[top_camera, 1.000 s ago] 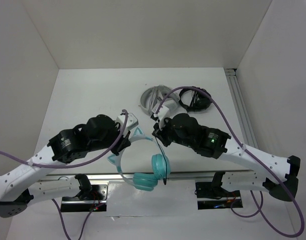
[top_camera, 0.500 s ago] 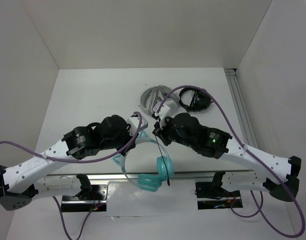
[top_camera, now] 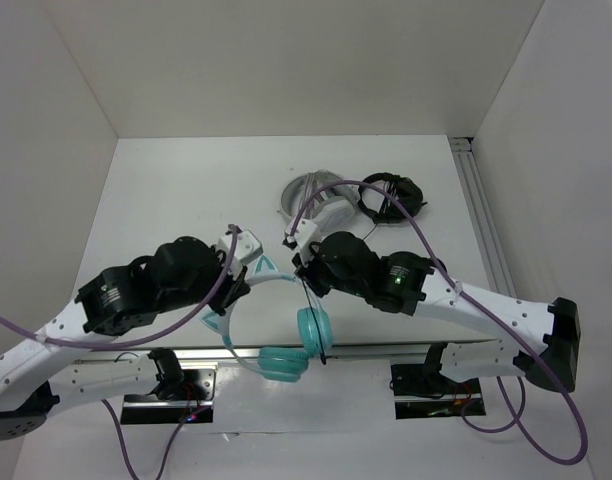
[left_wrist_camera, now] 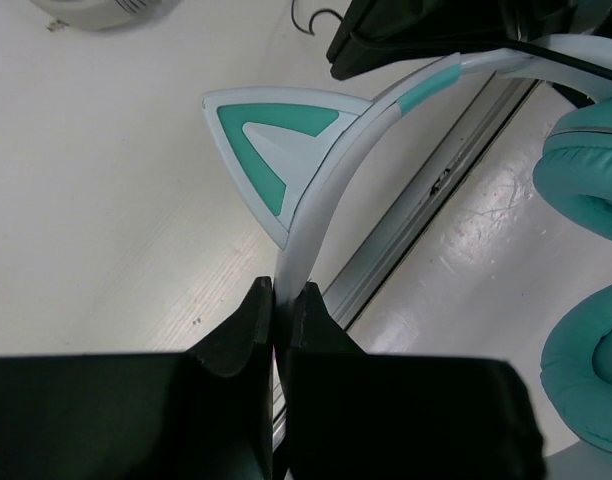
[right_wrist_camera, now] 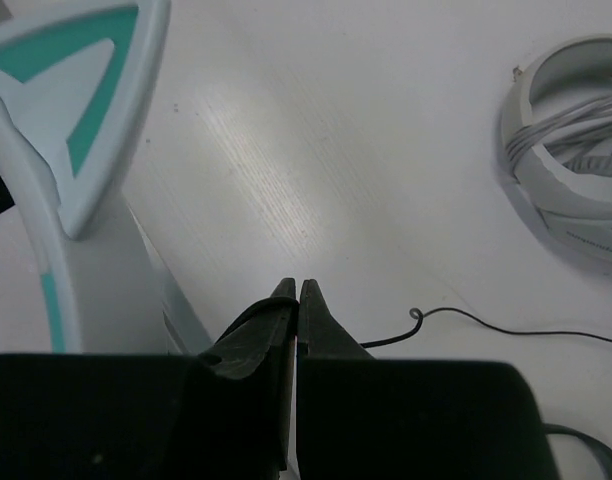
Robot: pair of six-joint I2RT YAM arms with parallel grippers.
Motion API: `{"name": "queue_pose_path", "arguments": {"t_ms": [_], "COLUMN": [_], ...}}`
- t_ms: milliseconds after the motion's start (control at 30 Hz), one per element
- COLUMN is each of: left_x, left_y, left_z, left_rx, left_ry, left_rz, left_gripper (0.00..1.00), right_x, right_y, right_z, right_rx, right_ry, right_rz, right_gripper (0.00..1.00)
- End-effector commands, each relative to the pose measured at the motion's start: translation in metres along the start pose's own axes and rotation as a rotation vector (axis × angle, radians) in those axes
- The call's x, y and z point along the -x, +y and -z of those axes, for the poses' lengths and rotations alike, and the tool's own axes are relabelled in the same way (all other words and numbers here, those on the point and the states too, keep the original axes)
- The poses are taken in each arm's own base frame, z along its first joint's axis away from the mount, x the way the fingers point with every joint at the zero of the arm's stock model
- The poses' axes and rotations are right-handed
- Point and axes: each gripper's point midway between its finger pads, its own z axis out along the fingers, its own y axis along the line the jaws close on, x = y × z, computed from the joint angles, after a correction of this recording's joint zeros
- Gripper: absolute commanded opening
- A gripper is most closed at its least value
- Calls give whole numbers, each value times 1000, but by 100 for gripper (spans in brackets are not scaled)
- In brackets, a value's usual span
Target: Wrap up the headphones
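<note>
The teal headphones (top_camera: 286, 355) with a pale headband and cat ears hang in the air near the table's front rail. My left gripper (left_wrist_camera: 284, 292) is shut on the headband (left_wrist_camera: 316, 215) just below a cat ear (left_wrist_camera: 271, 150). In the top view it (top_camera: 236, 277) sits left of the band. My right gripper (right_wrist_camera: 297, 287) is shut on the thin black cable (right_wrist_camera: 456, 320), which runs over one finger and trails off to the right. In the top view it (top_camera: 302, 272) is beside the band, above the ear cups (top_camera: 314, 325).
Grey-white headphones (top_camera: 311, 198) and black headphones (top_camera: 391, 198) lie at the back centre of the table. A metal rail (top_camera: 386, 350) runs across the front of the table, with the arm mounts below. A second rail (top_camera: 481, 220) lines the right side.
Both arms have moved left and slightly toward the near edge, carrying the headphones with them. The ear cups swung left. Both grippers stay shut.
</note>
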Motion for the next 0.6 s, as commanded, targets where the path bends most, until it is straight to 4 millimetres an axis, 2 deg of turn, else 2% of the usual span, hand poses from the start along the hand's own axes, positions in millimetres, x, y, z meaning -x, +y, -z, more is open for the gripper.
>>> {"name": "queue_pose_path", "arguments": {"t_ms": [0, 67, 133, 167, 200, 233, 300, 333, 367, 500, 567], "left_x": [75, 79, 87, 89, 94, 94, 96, 95, 95, 95, 95], "left_y": [-48, -46, -44, -43, -43, -42, -43, -45, -45, -49, -49], "left_z": [57, 67, 84, 89, 95, 96, 102, 100, 100, 96, 96], "left_rx": [-277, -272, -270, -272, -272, -274, -285, -295, -298, -314, -318], "left_ry": [-371, -413, -478, -499, -528, -539, -566, -566, -565, -546, -544], "left_rz": [6, 23, 39, 39, 64, 64, 88, 85, 94, 124, 135], "left_gripper": [0, 0, 0, 0, 0, 0, 0, 0, 0, 0, 0], "right_x": [8, 13, 12, 24, 25, 24, 40, 40, 48, 56, 56], "right_y": [-16, -10, -3, 0, 8, 13, 18, 25, 27, 28, 29], "right_z": [-10, -14, -15, -15, -16, -18, -18, -23, -26, -49, -61], "right_rx": [-54, -13, 43, 61, 103, 129, 170, 207, 219, 225, 225], "right_ry": [-67, -100, -119, -164, -178, -188, -267, -273, -314, -392, -409], "right_rz": [-28, -36, -50, -53, -61, -59, -71, -66, -74, -95, -94], "right_gripper": [0, 0, 0, 1, 3, 12, 29, 41, 47, 60, 61]}}
